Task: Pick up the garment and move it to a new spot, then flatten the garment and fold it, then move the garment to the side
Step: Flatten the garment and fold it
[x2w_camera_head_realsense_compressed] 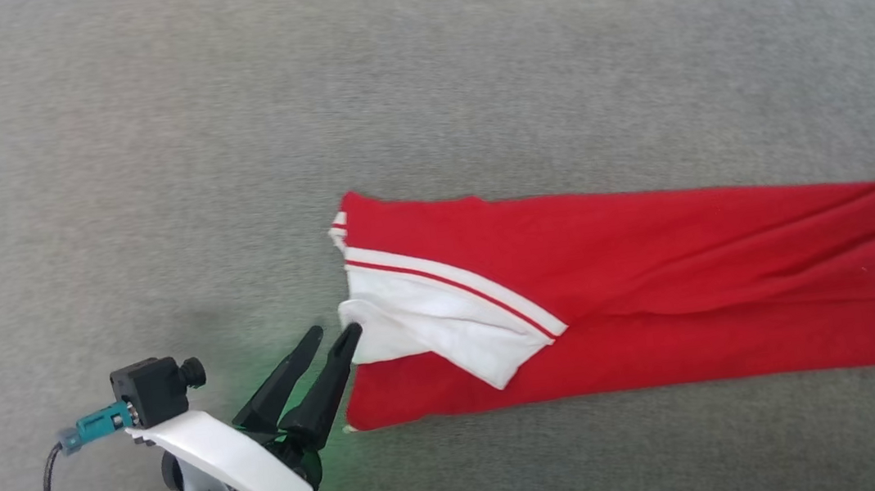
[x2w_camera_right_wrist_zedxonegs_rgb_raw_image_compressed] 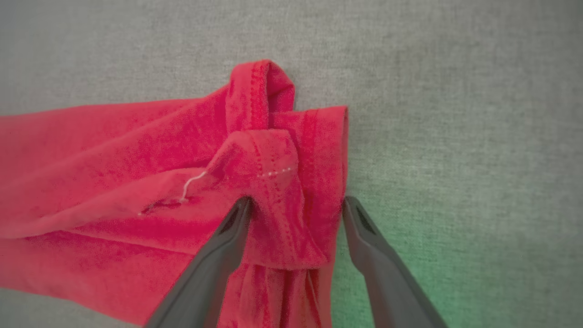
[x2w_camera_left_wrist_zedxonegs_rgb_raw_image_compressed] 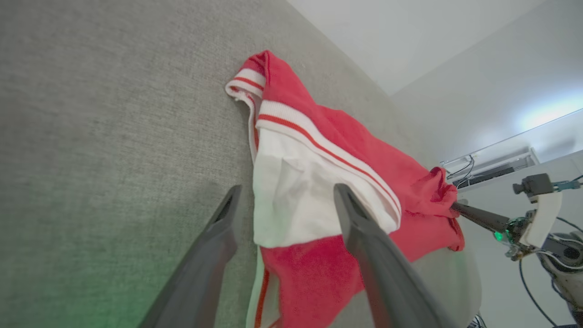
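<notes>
garment (x2w_camera_head_realsense_compressed: 654, 270) ends between both parted jaws

Garment (x2w_camera_head_realsense_compressed: 653, 254) laid out sideways across the tabletop (x2w_camera_head_realsense_compressed: 227, 138).
The left tool (x2w_camera_head_realsense_compressed: 334, 331) sits at its left end, the right tool (x2w_camera_right_wrist_zedxonegs_rgb_raw_image_compressed: 297, 200) at its right end, each with cloth between its parted fingers.

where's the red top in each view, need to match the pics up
head view: the red top lies stretched from the centre to the right edge, white sleeve end at its left.
left wrist view: the red top fills the centre, white sleeve end nearest the camera.
right wrist view: the red top covers the left and centre, its bunched red end in the middle.
shared landmark: the grey surface under it.
</notes>
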Controlling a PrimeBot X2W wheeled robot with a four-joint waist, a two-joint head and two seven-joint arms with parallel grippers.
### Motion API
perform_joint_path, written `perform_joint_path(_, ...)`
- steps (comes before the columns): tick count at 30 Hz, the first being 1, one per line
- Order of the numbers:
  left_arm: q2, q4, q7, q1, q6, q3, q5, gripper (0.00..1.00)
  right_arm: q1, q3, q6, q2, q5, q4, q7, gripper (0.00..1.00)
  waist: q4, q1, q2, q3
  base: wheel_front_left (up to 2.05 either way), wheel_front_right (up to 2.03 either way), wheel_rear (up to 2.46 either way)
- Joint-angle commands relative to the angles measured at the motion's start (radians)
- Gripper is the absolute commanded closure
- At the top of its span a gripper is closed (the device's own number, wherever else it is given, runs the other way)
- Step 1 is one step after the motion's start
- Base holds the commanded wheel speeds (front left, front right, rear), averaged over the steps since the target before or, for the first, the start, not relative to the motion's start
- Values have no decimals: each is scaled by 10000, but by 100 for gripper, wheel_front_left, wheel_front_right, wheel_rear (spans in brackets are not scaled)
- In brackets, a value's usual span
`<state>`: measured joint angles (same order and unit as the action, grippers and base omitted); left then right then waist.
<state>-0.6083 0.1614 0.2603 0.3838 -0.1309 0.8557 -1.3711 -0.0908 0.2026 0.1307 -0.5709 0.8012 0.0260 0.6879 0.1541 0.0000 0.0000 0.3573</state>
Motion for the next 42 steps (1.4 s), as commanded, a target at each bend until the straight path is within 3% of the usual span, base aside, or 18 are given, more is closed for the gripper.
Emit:
perform_joint_path(1, 143, 82, 55, -147, 10, -210, 105, 0, 47, 103, -1, 86, 84, 135, 86, 0, 215, 0, 0, -139, 0, 0, 0)
perform_joint_path(7, 1280, 662, 56, -956, 10, -2036, 1449, 0, 6, 318, -1, 333, 195, 1025, 762, 0, 690, 0, 0, -355, 0, 0, 0)
perform_joint_path(13, 2268, 1089, 56, -1703, 10, -3701, 4105, 0, -184, 278, 2, 505, 92, 1491, 1079, 0, 943, 0, 0, -460, 0, 0, 0)
perform_joint_path(19, 2913, 1251, 57, -2170, 10, -4931, 6691, 0, -529, 68, 13, 728, -26, 1800, 1280, 0, 995, 0, 0, -449, 0, 0, 0)
perform_joint_path(27, 3764, 524, 59, -2580, 10, -6690, 10124, 0, -635, -22, 24, 958, -144, 2053, 1460, 0, 996, 0, 0, -405, 0, 0, 0)
perform_joint_path(33, 4363, -298, 60, -2805, 10, -7428, 11249, 0, -626, -107, 24, 1080, -232, 2208, 1733, 0, 979, 0, 0, -361, 0, 0, 0)
perform_joint_path(34, 4399, -375, 58, -2845, 10, -7469, 11351, 0, -628, -160, 24, 1108, -242, 2237, 1848, 17, 975, 0, 0, -352, 0, 0, 0)
perform_joint_path(35, 4399, -375, 58, -2845, 10, -7469, 11351, 0, -628, -160, 24, 1108, -242, 2237, 1848, 17, 975, 0, 0, -352, 0, 0, 0)
perform_joint_path(36, 4417, -423, 58, -2883, 10, -7456, 11441, 0, -618, -213, 24, 1129, -248, 2233, 1949, 59, 975, 0, 0, -341, 0, 0, 0)
perform_joint_path(37, 4436, -492, 60, -2882, 10, -7439, 11526, 0, -620, -238, 24, 1150, -251, 2225, 2011, 85, 977, 0, 0, -330, 0, 0, 0)
perform_joint_path(38, 4458, -526, 58, -2870, 10, -7447, 11574, 0, -624, -237, 24, 1176, -241, 2216, 2079, 100, 975, 0, 0, -322, 0, 0, 0)
perform_joint_path(42, 4464, -596, 60, -2825, 10, -7445, 11724, 0, -660, -115, 16, 1059, -331, 2128, 2147, 100, 944, 0, 0, -303, 0, 0, 0)
